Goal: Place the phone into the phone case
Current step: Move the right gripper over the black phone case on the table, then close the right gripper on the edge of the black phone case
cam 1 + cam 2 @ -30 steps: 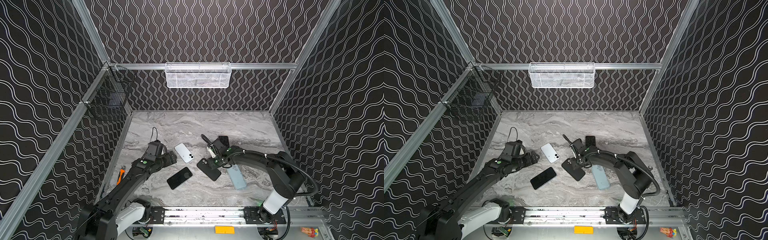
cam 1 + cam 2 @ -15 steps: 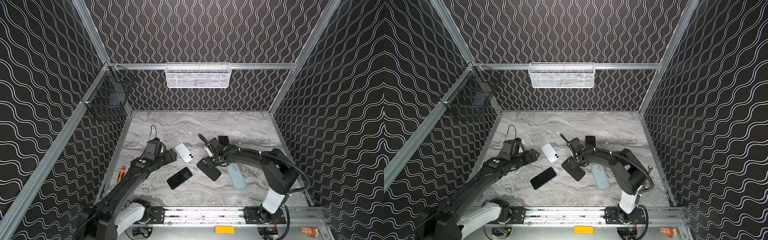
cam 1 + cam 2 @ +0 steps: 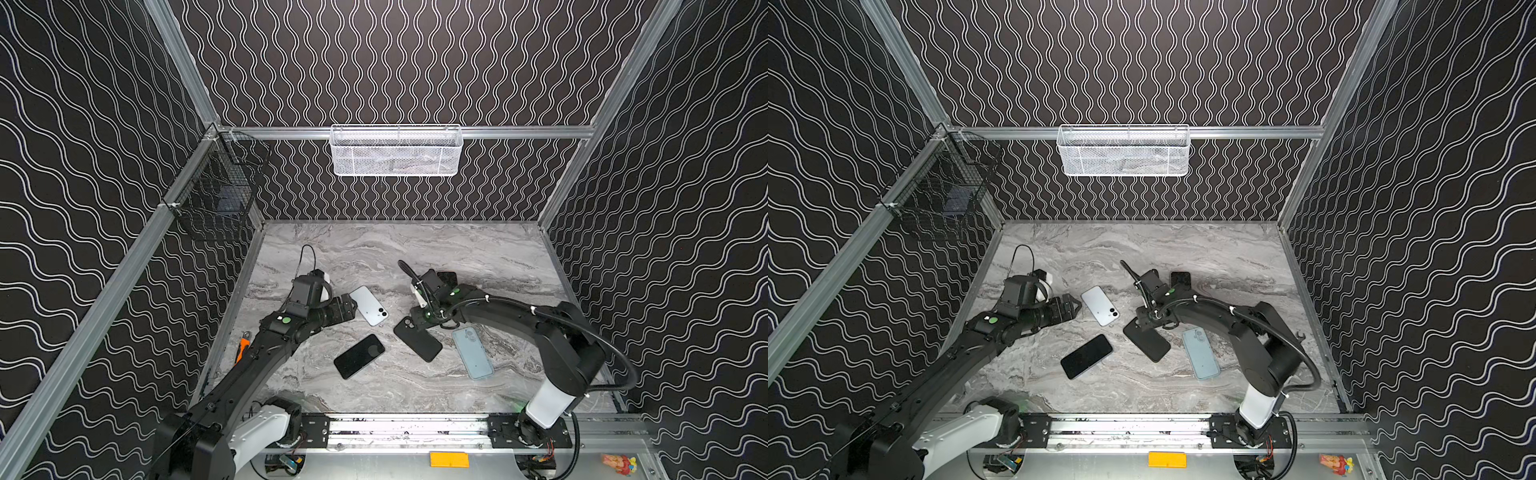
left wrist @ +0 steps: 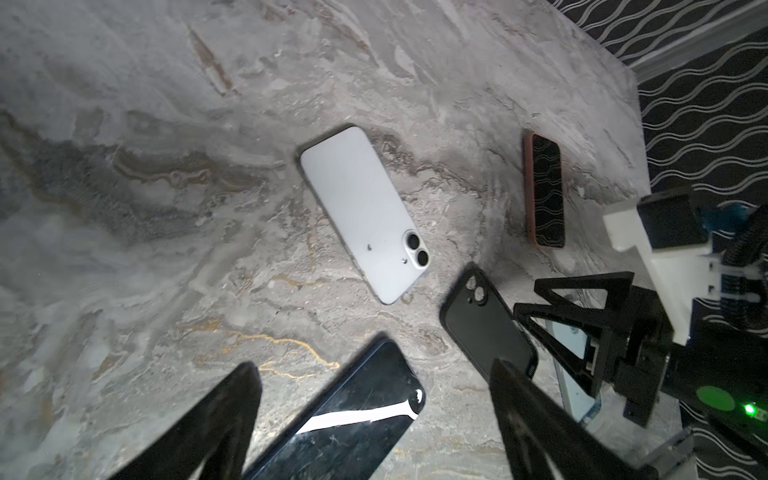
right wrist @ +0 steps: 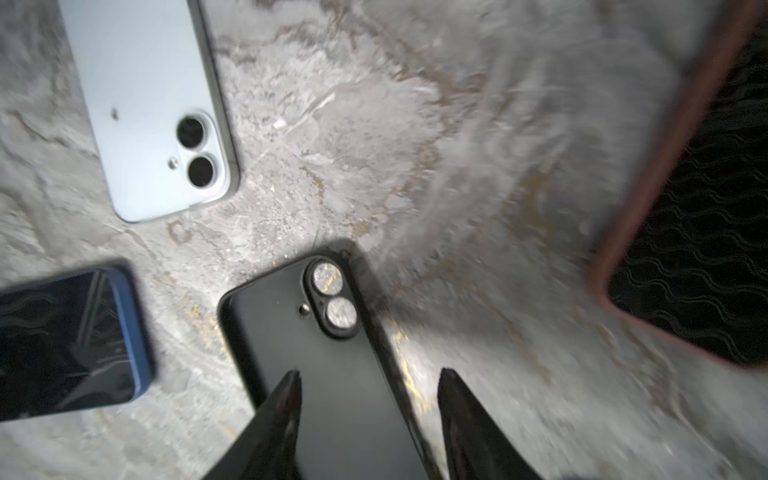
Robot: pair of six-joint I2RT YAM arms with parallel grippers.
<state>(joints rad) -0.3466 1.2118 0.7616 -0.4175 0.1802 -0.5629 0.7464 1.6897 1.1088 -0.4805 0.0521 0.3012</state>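
A white phone [image 3: 369,305] [image 4: 363,214] lies face down mid-table. Beside it lies an empty black phone case [image 3: 417,338] [image 5: 316,345], back up, with marble showing through its camera holes. My right gripper [image 3: 417,322] [image 5: 370,372] is open at the case's camera end. One finger hangs over the case and the other over the table past its long edge. My left gripper [image 3: 351,307] [image 4: 374,372] is open just left of the white phone, holding nothing. A black phone [image 3: 359,356] [image 4: 345,424] with a blue rim lies screen up nearer the front.
A light blue case [image 3: 473,353] lies right of the black case, under my right arm. A phone in a pink case [image 3: 446,277] [image 4: 545,191] lies behind the right wrist. A white mesh basket [image 3: 396,151] and a black wire basket [image 3: 216,195] hang on the walls. An orange-handled tool [image 3: 241,349] lies at the left edge.
My left gripper has edged a little toward the white phone. The right arm has shifted slightly while its gripper stays over the black case. The phones and cases have not moved.
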